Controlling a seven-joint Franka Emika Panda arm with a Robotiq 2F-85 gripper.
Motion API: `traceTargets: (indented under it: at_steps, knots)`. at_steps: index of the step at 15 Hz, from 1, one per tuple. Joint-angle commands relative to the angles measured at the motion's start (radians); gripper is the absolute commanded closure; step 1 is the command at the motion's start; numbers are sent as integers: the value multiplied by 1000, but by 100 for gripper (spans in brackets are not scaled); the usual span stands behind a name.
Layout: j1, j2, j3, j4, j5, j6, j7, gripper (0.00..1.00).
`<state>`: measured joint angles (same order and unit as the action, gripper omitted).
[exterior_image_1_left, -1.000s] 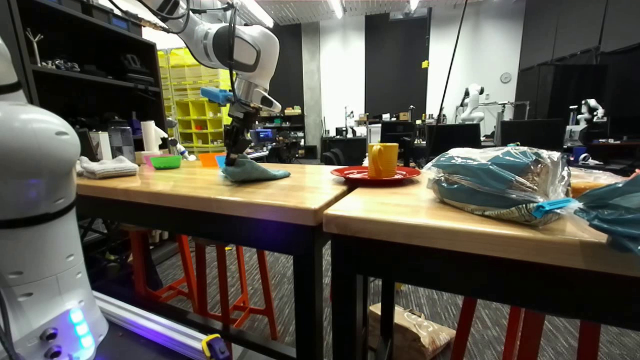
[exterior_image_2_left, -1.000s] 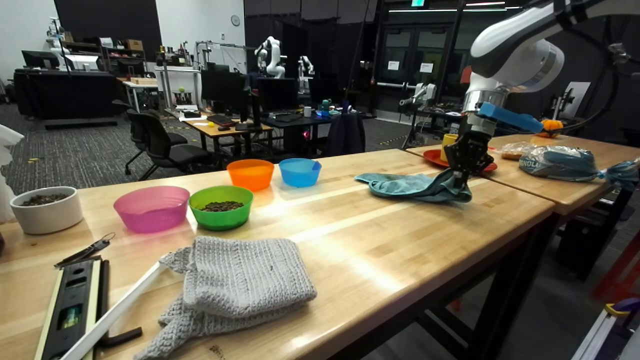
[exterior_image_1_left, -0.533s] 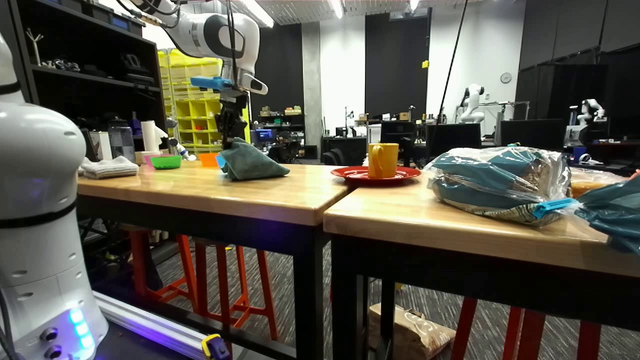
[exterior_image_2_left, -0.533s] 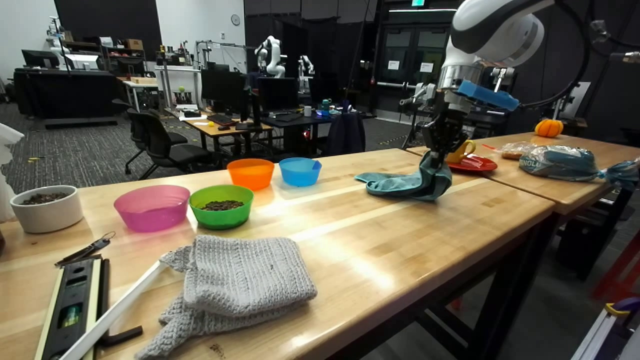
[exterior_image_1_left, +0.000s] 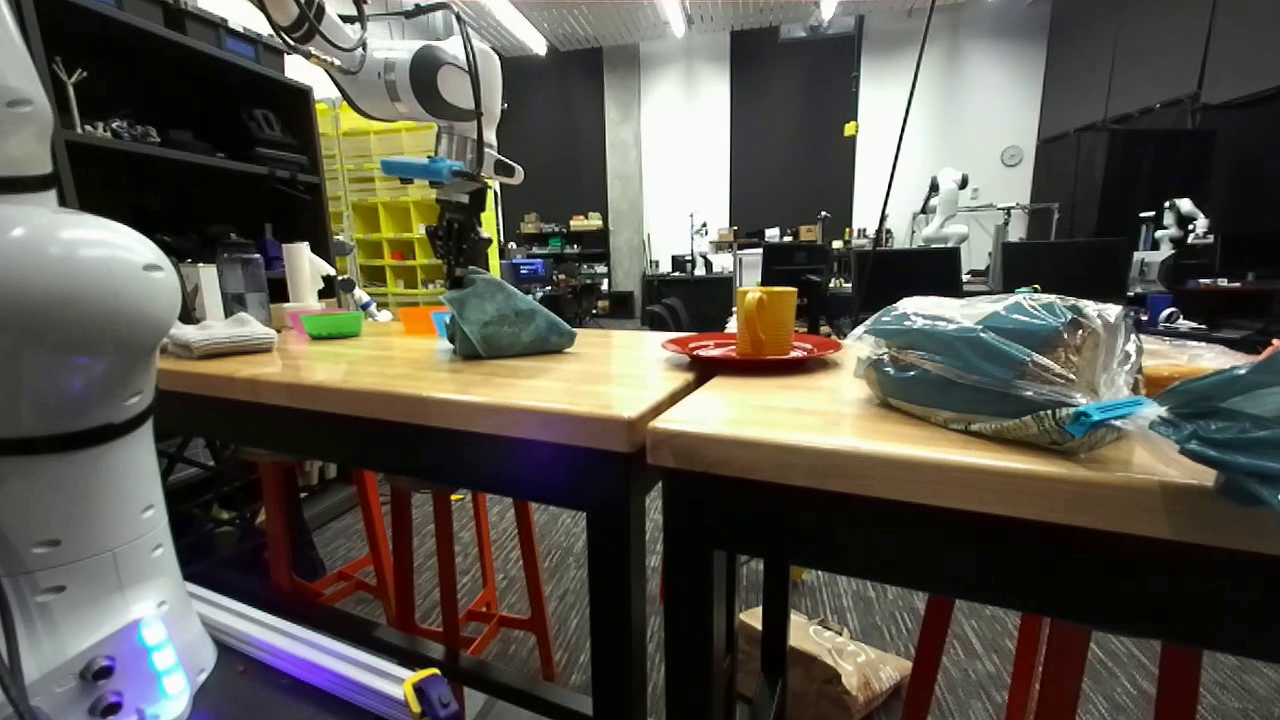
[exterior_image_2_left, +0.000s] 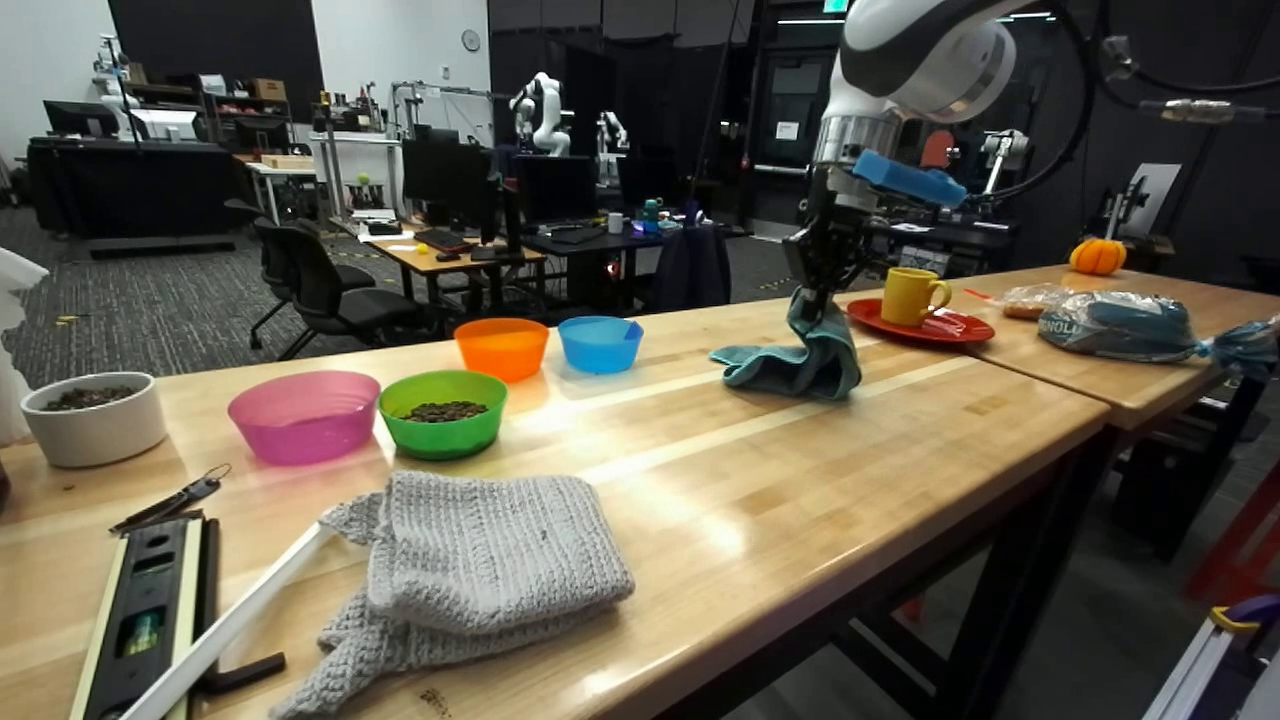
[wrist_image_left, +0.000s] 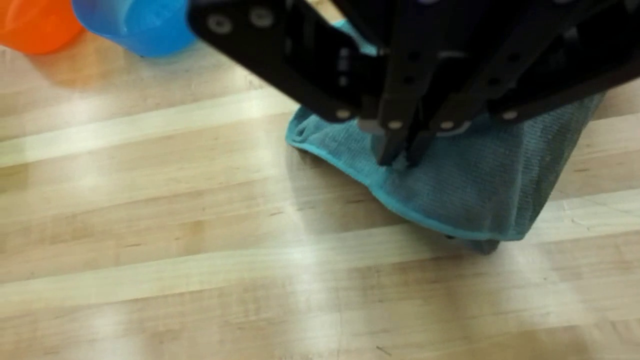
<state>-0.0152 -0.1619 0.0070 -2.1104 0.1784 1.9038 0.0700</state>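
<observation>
On the wooden tabletop (exterior_image_1_left: 610, 378), an exterior view shows the teal cloth (exterior_image_1_left: 515, 325) standing like a small lopsided tent, its darker mottled face sloping down to a blunt corner. The gripper (exterior_image_1_left: 457, 282) points down at the peak, its fingers clamped on it. In an exterior view, the cloth bunches into upright folds, while a flat flap trails over the wood toward the blue bowl (exterior_image_2_left: 600, 347); the red plate (exterior_image_2_left: 958, 332) lies near, apart from it. In the wrist view, the gripper enters from the top, jaws together on a pinch of cloth. Fine ribbed grey-teal weave shows there, bordered by a brighter turquoise hem that curves to a corner with a small curl. The blue bowl and the orange bowl (wrist_image_left: 37, 27) sit at upper left, apart from the cloth.
</observation>
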Motion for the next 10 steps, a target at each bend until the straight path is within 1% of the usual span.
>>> traceTargets:
  at_steps: [1,10]
  knots:
    - [18,97,14,89,-22,11,20,99]
    - [55,274,40,214,-21,93,40,99]
